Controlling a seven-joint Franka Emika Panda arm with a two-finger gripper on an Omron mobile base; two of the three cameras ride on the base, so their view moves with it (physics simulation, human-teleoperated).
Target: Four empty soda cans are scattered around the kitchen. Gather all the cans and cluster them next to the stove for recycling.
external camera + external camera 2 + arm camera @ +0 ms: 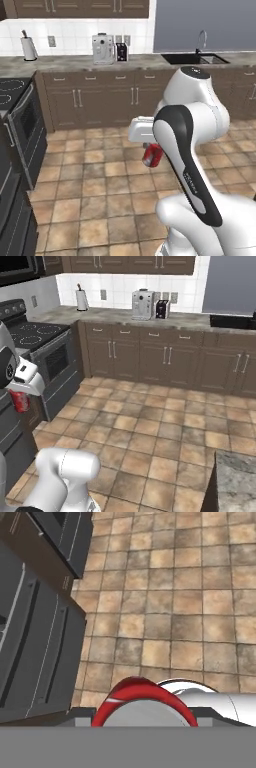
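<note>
1. Fingers [151, 151] grip the glossy red soda can [152, 155], a smooth cylinder, above the matte tan tiled floor [90, 185].
2. Black glass-top stove [35, 333] sits beside the speckled stone worktop [125, 317].

One red soda can [152, 155], one stove [35, 333], one paper-towel roll [28, 48], one sink [196, 58].

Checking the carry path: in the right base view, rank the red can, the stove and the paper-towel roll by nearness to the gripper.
1. Red can, held in the shut gripper, far left.
2. Stove, just beyond, left.
3. Paper-towel roll, back counter.
</note>
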